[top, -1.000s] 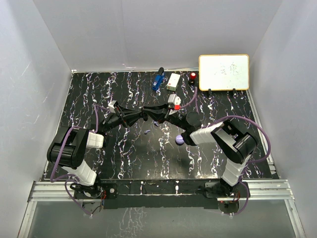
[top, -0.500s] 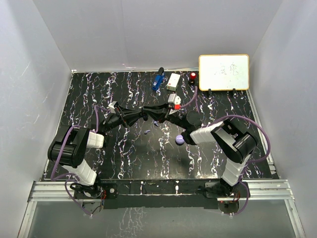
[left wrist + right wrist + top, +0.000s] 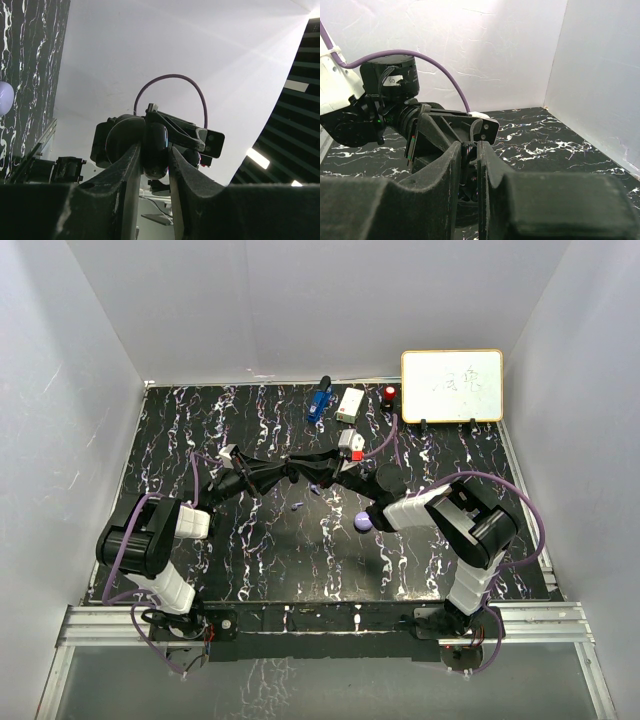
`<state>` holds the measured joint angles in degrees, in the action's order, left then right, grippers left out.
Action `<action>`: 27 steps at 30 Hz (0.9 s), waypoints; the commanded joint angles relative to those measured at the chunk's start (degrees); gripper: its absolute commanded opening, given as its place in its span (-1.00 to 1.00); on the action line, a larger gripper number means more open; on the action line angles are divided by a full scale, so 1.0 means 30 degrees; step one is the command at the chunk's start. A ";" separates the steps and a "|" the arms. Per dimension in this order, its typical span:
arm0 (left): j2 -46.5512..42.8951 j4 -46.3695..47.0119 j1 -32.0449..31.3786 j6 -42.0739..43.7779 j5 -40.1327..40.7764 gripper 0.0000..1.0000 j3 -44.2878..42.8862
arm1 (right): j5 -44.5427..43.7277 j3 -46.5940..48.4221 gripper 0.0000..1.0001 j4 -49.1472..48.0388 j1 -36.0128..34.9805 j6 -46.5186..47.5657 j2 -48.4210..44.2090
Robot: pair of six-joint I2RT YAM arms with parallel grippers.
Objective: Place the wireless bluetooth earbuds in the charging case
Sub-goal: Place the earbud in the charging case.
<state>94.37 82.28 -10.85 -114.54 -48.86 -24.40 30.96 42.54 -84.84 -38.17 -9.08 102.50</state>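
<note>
A lavender puck sat nearest on the marbled table. Left of it lay a tiny, bean-like lavender earbud. Beyond, the left gripper pinched a glossy, rounded black piece, and the right gripper faced it tip to tip, jaws clamped on the piece too.

Left fingers and right fingers clamped, tips facing.
</note>
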 commanded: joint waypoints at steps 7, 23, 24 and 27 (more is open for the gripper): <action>-0.1219 0.4029 -0.0074 -0.0696 -0.0089 -1.00 -0.0787 | 0.0141 0.0526 -1.00 -0.6423 0.0091 0.0257 0.0395; -0.1660 0.3830 -0.0071 -0.0667 -0.0149 -1.00 -0.0611 | 0.0095 0.0526 -1.00 -0.6409 0.0129 0.0277 0.0489; -0.1646 0.3858 -0.0070 -0.0693 -0.0134 -1.00 -0.0598 | 0.0130 0.0526 -1.00 -0.6419 0.0134 0.0274 0.0492; -0.1575 0.3993 -0.0059 -0.0775 -0.0050 -1.00 -0.0550 | 0.0182 0.0471 -1.00 -0.6431 0.0143 0.0285 0.0463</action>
<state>92.88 82.30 -10.85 -114.69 -48.82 -25.02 31.27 42.54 -84.84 -38.06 -9.08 103.72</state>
